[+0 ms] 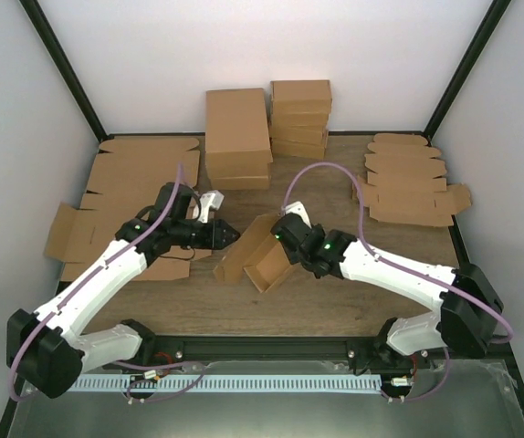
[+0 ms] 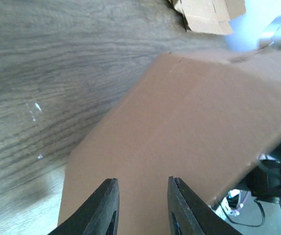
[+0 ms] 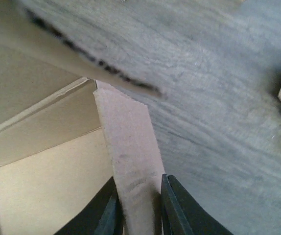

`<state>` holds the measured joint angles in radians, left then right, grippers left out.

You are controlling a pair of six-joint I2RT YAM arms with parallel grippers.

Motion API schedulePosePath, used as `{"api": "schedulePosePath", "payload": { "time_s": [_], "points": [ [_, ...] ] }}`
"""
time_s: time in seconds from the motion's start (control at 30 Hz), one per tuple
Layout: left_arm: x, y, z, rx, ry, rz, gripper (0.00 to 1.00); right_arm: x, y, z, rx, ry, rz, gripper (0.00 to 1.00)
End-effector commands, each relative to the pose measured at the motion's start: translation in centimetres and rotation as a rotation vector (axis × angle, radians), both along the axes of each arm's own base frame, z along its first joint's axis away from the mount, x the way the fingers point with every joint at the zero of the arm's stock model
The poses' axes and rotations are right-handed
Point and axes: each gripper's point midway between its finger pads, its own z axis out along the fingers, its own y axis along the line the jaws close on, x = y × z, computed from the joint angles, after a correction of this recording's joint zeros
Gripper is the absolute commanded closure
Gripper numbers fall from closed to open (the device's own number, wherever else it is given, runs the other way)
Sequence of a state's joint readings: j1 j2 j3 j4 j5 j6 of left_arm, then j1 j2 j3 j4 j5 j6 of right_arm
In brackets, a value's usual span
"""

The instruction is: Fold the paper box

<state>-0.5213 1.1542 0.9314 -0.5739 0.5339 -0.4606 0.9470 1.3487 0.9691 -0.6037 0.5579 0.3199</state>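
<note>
The paper box stands half-formed at the table's middle, its open side up and a long flap leaning to the left. My right gripper is closing on the box's right wall; in the right wrist view the gripper has that wall's edge between both fingers, beside the pale inside. My left gripper is at the flap's upper left. In the left wrist view it is open, with nothing between the fingers, and the brown panel lies just beyond the tips.
Flat cardboard blanks lie at the left and at the back right. Folded brown boxes are stacked at the back middle and beside them. Black frame posts rise at both back corners.
</note>
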Motion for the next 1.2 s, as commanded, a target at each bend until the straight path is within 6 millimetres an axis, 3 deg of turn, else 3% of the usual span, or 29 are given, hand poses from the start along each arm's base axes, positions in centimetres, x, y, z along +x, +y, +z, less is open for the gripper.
{"api": "schedulePosePath", "payload": {
  "time_s": [0.0,0.1,0.2,0.3,0.47,0.6,0.77,0.97,1.17],
  "points": [
    [0.8,1.4,2.2,0.024,-0.080,0.050,0.70,-0.3,0.1,-2.5,0.073,0.061,-0.076,0.80],
    [0.6,1.8,3.1,0.029,-0.114,0.049,0.64,-0.6,0.1,-4.1,0.116,0.102,-0.095,0.83],
    [-0.1,1.5,4.2,0.016,-0.159,-0.020,0.47,-1.0,0.6,-4.9,0.171,0.126,-0.080,0.85],
    [-0.5,1.7,3.4,0.079,-0.168,-0.069,0.29,-1.5,1.5,-5.6,0.219,0.147,-0.040,0.86],
    [0.1,2.0,2.3,0.214,-0.193,-0.099,0.25,-1.8,2.5,-6.4,0.257,0.155,0.021,0.86],
    [2.1,2.3,1.6,0.293,-0.223,-0.058,0.28,-1.9,2.7,-6.8,0.274,0.152,0.039,0.86],
    [3.9,2.2,0.0,0.345,-0.203,-0.024,0.43,-2.2,3.1,-7.0,0.310,0.135,0.074,0.86],
    [4.5,1.4,-2.5,0.352,-0.112,-0.033,0.64,-2.6,3.1,-7.6,0.337,0.132,0.086,0.86],
    [5.5,1.7,-3.5,0.365,-0.083,0.012,0.72,-2.7,2.6,-8.2,0.320,0.128,0.081,0.82]
  ]
}}
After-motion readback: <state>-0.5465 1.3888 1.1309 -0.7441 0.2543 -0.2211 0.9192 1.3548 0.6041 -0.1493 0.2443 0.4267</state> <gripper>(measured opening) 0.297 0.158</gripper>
